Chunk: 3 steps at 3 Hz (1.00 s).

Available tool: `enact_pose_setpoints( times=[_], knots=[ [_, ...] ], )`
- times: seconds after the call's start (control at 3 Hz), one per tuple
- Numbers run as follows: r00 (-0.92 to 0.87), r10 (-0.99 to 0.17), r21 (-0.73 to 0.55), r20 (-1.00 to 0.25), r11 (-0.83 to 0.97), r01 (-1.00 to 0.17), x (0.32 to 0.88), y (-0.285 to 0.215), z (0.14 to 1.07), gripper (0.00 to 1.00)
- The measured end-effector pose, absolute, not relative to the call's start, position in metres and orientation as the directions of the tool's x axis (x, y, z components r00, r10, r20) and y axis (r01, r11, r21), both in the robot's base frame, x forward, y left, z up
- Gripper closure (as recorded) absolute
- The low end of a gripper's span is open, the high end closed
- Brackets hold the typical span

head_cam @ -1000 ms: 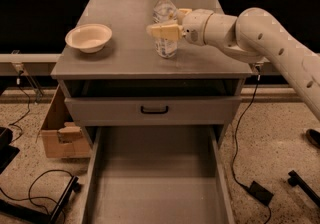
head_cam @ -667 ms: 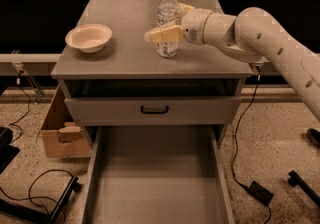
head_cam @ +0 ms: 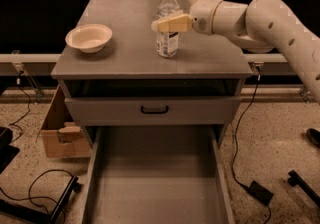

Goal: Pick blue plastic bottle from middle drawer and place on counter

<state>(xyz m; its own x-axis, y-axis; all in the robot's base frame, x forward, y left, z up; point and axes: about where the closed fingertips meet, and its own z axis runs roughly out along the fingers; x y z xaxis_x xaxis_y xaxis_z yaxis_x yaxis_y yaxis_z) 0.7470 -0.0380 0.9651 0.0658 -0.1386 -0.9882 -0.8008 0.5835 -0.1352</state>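
Bottle (head_cam: 166,43) looks light, slick, crushable: best held mid-body. Fingers (head_cam: 172,23) flank it there, upright on the bench (head_cam: 125,53); they are open, not clamping it.

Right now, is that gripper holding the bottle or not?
The gripper is at the bottle standing on the counter; it is open, not gripping.

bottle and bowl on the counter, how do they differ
The blue plastic bottle stands tall, narrow and capped; the bowl is low, wide and open. The bottle is clear with a label; the bowl is plain and pale. The gripper is at the bottle's upper body, away from the bowl. Both sit upright on the counter.
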Motion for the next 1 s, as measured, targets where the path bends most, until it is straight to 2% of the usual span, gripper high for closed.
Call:
enact_pose_setpoints(
  times=[0.33, 1.0],
  knots=[
    [0.099, -0.195, -0.197, -0.976, 0.590, -0.783, 0.735, -0.077, 1.020, 0.00],
    [0.113, -0.449, -0.382, -0.886, 0.569, -0.728, 0.635, -0.173, 1.122, 0.00]
  ],
)
